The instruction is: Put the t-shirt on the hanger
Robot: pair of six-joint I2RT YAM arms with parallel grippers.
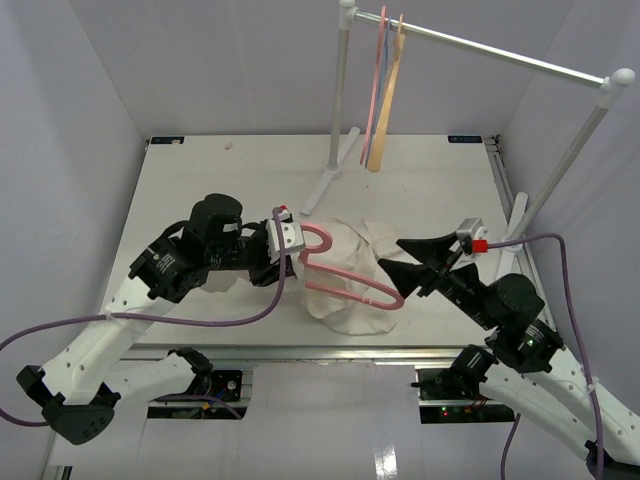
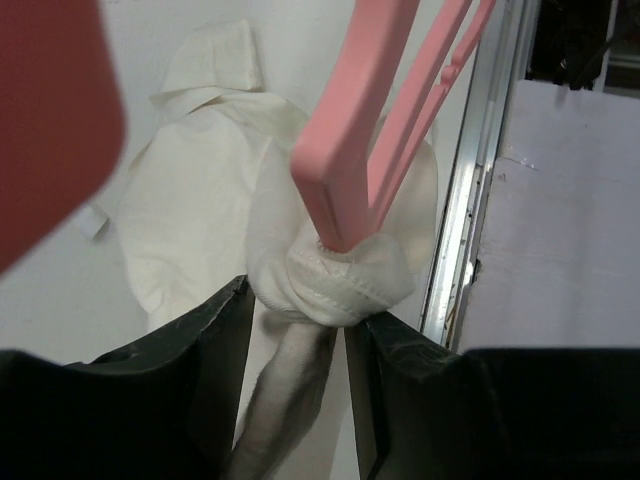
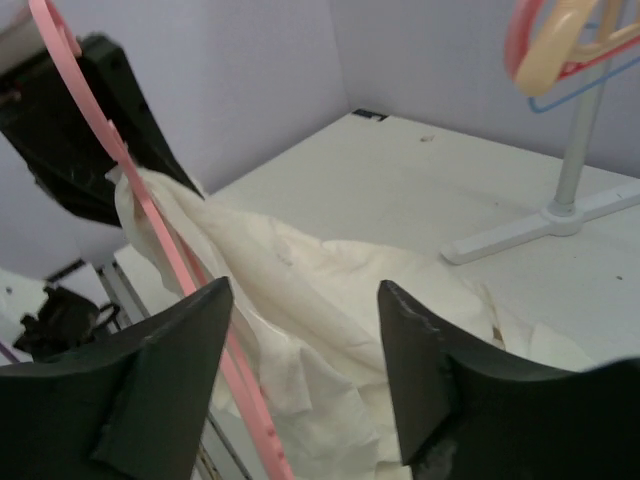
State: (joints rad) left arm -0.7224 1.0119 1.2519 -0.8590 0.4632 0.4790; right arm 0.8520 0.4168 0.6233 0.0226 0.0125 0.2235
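Overhead view of a white table point(image 1: 220, 180) with two black robot arms reaching in from the near edge. The left gripper point(image 1: 292, 240) is clamped on the pink hanger point(image 1: 350, 282) close to its curved hook, and the hanger's frame stretches away from it towards the right arm, raised above the table. The cream t-shirt point(image 1: 340, 308) hangs bunched from the hanger and spreads in a rumpled heap on the table between the two arms, near the front edge. In the left wrist view, the hanger's neck point(image 2: 345, 170) runs down into a tight wad of shirt fabric point(image 2: 345, 280) sitting at the tips of the two black fingers point(image 2: 215, 370), with a strand of cloth trailing down between them (how much of the shirt is threaded over the frame cannot be told). The right gripper point(image 1: 392, 256) hovers just beside the far end of the hanger, its jaws spread wide and holding nothing. In its own wrist view the fingers point(image 3: 170, 380) frame the draped shirt point(image 3: 320, 300) and one thin pink bar of the hanger point(image 3: 170, 240) without touching either. At the back of the table stands a white clothes rack point(image 1: 340, 90), with a second pink hanger point(image 1: 375, 80) and a tan hanger point(image 1: 385, 120) hanging side by side from its rail.
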